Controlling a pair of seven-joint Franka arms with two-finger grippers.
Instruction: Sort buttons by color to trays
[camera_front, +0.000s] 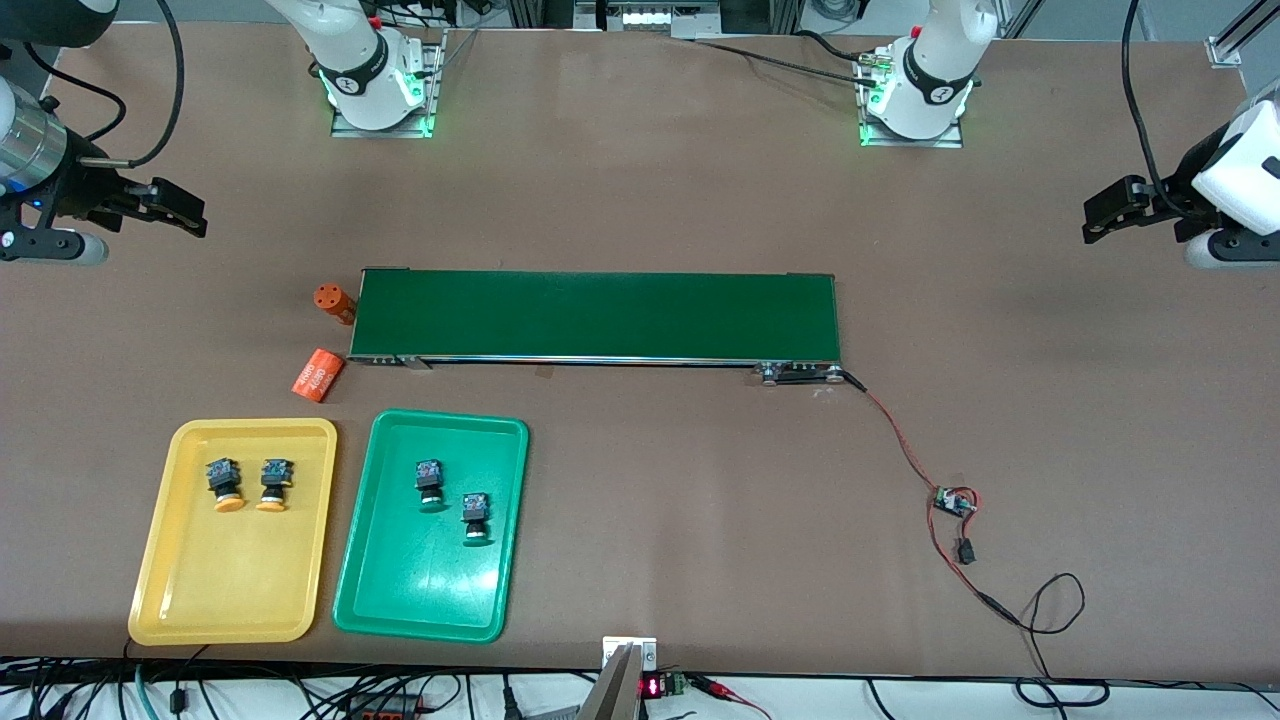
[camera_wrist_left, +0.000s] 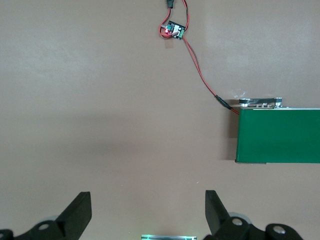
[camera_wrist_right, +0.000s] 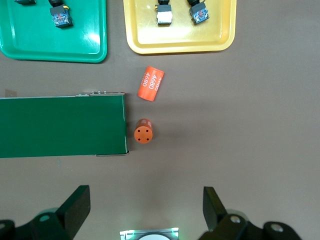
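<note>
Two yellow-orange buttons lie side by side in the yellow tray. Two green buttons lie in the green tray beside it. The right wrist view shows the yellow tray, the green tray and the buttons' black bodies. My left gripper is open and empty, held up at the left arm's end of the table; in its wrist view only bare table lies between the fingers. My right gripper is open and empty at the right arm's end; its own wrist view shows the same.
A long dark-green conveyor belt lies across the table's middle. Two orange "4680" cylinders sit at its right-arm end, one upright, one lying. A red-black wire runs from the belt to a small circuit board.
</note>
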